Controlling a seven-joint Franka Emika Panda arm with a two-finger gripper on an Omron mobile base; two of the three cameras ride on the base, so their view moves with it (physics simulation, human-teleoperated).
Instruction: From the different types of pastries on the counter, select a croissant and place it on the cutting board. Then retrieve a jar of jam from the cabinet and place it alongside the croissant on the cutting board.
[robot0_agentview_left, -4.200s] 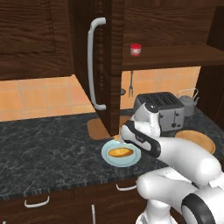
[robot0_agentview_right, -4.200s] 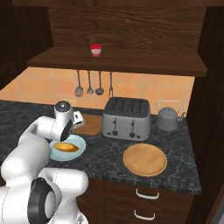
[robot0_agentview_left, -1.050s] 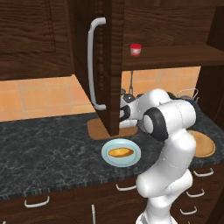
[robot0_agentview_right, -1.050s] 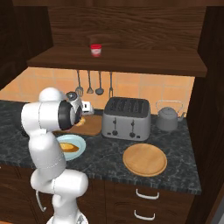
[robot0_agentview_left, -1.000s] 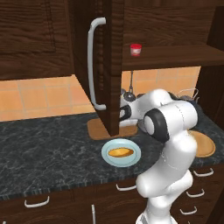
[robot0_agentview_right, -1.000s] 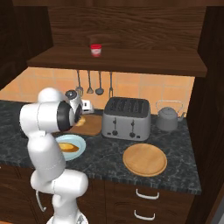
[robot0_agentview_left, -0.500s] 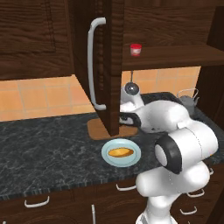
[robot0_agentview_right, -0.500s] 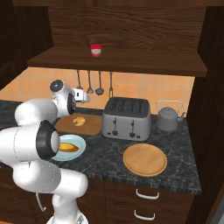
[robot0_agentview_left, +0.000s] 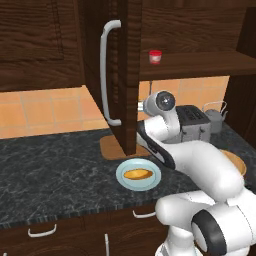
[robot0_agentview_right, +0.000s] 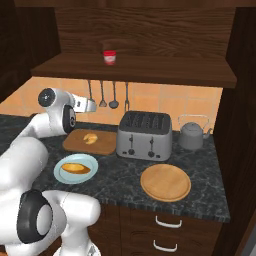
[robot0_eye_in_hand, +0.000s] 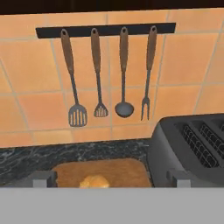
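Reaching next for the tiny red-lidded jar of jam (robot0_agentview_right: 109, 57) on the dark wood cabinet (robot0_agentview_right: 135, 70) shelf above the silver toaster (robot0_agentview_right: 145, 135), I should rise squarely; my jaws stand wide and empty, small golden croissant (robot0_agentview_right: 90, 138) already on the tan cutting board (robot0_agentview_right: 75, 142) left of it.

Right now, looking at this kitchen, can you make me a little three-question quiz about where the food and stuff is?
1. True or false: the croissant lies on the cutting board.
2. Where is the jar of jam? A) on the cabinet shelf B) on the blue plate C) on top of the toaster
3. Fill in: the longer yellow roll rests on the blue ____.

Key: 1 true. 2 A, the jar stands on the shelf, above the toaster. 3 plate.
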